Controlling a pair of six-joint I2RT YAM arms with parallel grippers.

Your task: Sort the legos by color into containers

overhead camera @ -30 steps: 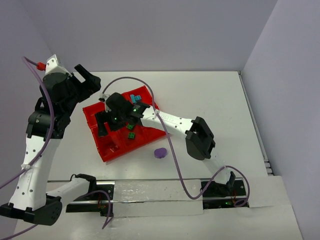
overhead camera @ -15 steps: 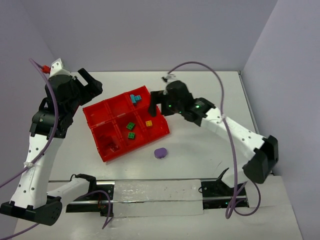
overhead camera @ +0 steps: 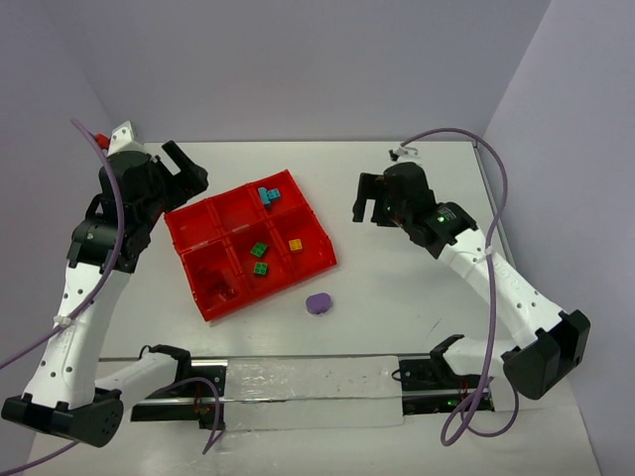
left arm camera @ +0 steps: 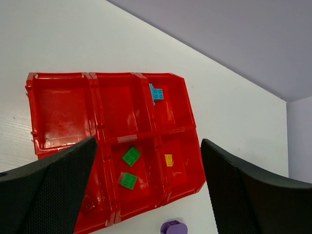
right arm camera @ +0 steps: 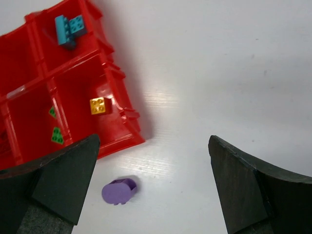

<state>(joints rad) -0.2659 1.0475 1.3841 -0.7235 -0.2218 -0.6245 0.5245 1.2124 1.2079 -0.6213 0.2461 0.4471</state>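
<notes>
Left gripper (left arm camera: 148,142) and right gripper (right arm camera: 153,141) spread wide, empty; glossy red plastic six-compartment tray (overhead camera: 201,224), rounded purple brick (overhead camera: 318,303), matte white table (overhead camera: 407,288), lavender walls (overhead camera: 298,59).

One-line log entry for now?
left gripper open, empty | right gripper open, empty | purple lego on table | teal legos, green legos, yellow lego in tray

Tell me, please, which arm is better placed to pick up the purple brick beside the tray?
Probably right: the right tool, open, hangs nearer the purple brick, on its side of the tray; the left tool is across the tray.
</notes>
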